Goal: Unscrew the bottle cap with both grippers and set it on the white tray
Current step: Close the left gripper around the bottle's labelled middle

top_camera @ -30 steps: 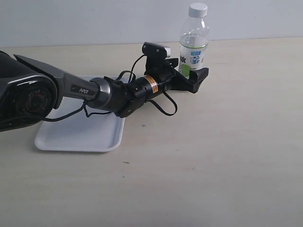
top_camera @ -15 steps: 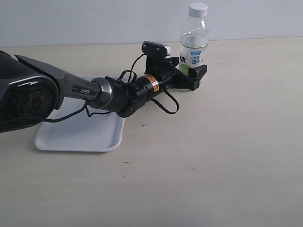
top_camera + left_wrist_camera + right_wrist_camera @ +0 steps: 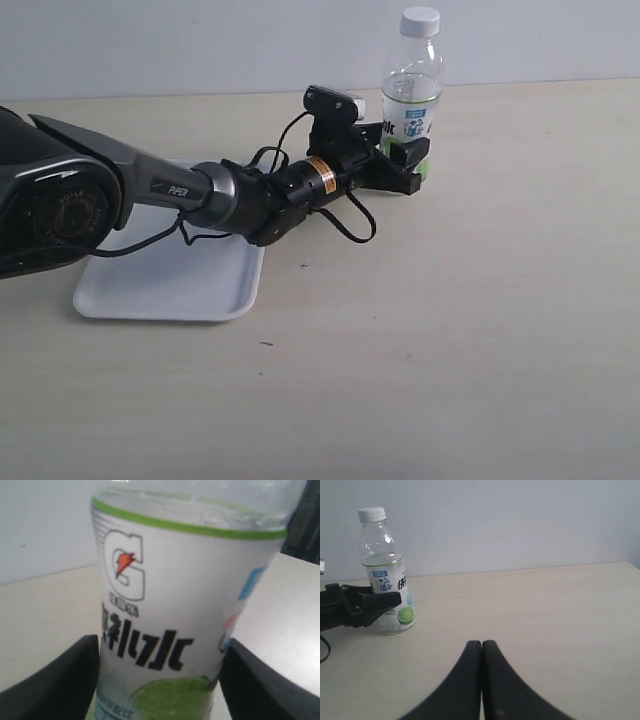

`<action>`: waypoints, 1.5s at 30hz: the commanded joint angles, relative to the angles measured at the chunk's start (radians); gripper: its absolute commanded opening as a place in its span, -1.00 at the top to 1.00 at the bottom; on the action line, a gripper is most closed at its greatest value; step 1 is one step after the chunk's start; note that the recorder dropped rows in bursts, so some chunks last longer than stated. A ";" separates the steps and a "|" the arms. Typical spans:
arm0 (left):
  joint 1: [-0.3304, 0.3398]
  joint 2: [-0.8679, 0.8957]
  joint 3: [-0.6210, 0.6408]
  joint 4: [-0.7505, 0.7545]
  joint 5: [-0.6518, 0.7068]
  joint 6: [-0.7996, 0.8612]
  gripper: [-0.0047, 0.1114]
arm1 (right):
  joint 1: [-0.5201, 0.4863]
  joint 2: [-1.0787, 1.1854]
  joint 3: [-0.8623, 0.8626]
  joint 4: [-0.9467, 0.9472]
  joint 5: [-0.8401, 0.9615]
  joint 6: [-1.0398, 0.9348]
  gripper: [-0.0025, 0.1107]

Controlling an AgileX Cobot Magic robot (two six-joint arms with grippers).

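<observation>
1. While the black two-fingered left claw (image 3: 400,150) is clamped across the lower label of the clear plastic drink bottle (image 3: 408,105), that bottle stands upright on the pale wooden table (image 3: 480,300), toward 1 o'clock in the exterior view.
2. Its black fingers (image 3: 60,680) lie against both sides of the white, blue and green lime label with no gap showing, so the hold looks firm.
3. The small round white ribbed screw cap (image 3: 419,19) sits on the neck, at 12 o'clock from the left claw, with nothing touching it.
4. The black right claw (image 3: 481,650) has its fingers pressed together on nothing and is well apart from the bottle; it does not show in the exterior view.
5. The flat rectangular white plastic tray (image 3: 160,290) lies toward 8 o'clock from the bottle, partly under the left arm.
6. Judged from this, the step in hand is bracing the bottle; unscrewing has not begun.
7. The next move calls for the left claw to bring the bottle nearer, before the right claw can spread, reach the cap, close on its ribbed side and twist while the left claw keeps the bottle from turning.
</observation>
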 commanded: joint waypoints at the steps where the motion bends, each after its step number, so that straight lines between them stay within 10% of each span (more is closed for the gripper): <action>1: 0.002 -0.032 0.026 0.037 0.030 -0.008 0.06 | -0.004 -0.007 0.005 -0.001 -0.010 0.000 0.96; 45: 0.002 -0.259 0.392 0.445 -0.089 -0.010 0.01 | -0.004 -0.007 0.005 -0.001 -0.010 0.000 0.96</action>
